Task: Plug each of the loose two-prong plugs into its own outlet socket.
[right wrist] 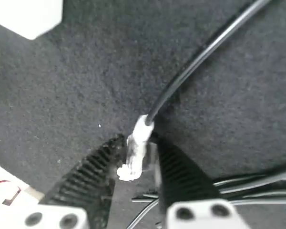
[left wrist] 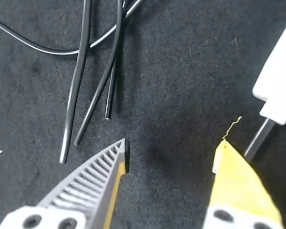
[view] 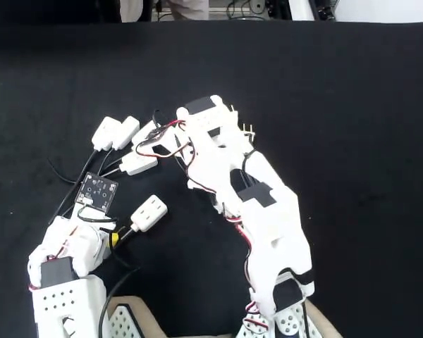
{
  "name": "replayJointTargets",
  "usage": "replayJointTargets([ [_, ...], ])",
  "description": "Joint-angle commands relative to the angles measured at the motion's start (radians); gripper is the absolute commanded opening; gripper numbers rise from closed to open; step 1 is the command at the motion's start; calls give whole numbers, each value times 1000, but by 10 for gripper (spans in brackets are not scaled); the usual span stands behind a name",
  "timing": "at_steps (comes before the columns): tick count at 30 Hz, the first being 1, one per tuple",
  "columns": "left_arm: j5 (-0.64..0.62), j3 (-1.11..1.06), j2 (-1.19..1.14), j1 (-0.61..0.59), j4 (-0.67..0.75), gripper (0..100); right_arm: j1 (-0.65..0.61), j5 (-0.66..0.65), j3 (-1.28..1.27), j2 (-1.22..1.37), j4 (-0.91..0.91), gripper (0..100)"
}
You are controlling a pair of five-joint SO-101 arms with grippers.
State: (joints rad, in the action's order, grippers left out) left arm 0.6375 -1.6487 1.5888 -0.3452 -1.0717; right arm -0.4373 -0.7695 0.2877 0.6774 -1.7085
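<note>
L gripper (left wrist: 174, 143): fingers spread, empty, over mat (left wrist: 181, 71), near outlet socket (left wrist: 279, 81).
R gripper (right wrist: 139, 142): fingers pinching plug (right wrist: 133, 157); cable (right wrist: 200, 57) attached.

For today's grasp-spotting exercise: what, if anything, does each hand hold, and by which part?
The right hand pinches the white plug by its body, near where the black cord enters. The left hand is open, holding nothing.

Black felt-covered table (view: 359, 141)
</note>
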Motion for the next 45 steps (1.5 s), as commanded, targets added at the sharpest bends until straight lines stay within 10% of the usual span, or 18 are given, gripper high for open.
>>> replayJointTargets([
  [1, 8, 4, 6, 8, 11, 288, -6, 41, 47, 1, -11, 32],
  [26, 8, 4, 6, 8, 17, 288, 23, 222, 113, -67, -29, 11],
  [38, -132, 33, 12, 15, 78, 288, -38, 488, -506, -750, 519, 11],
  [45, -261, 42, 201, 239, 80, 288, -98, 667, -911, -1213, 878, 11],
])
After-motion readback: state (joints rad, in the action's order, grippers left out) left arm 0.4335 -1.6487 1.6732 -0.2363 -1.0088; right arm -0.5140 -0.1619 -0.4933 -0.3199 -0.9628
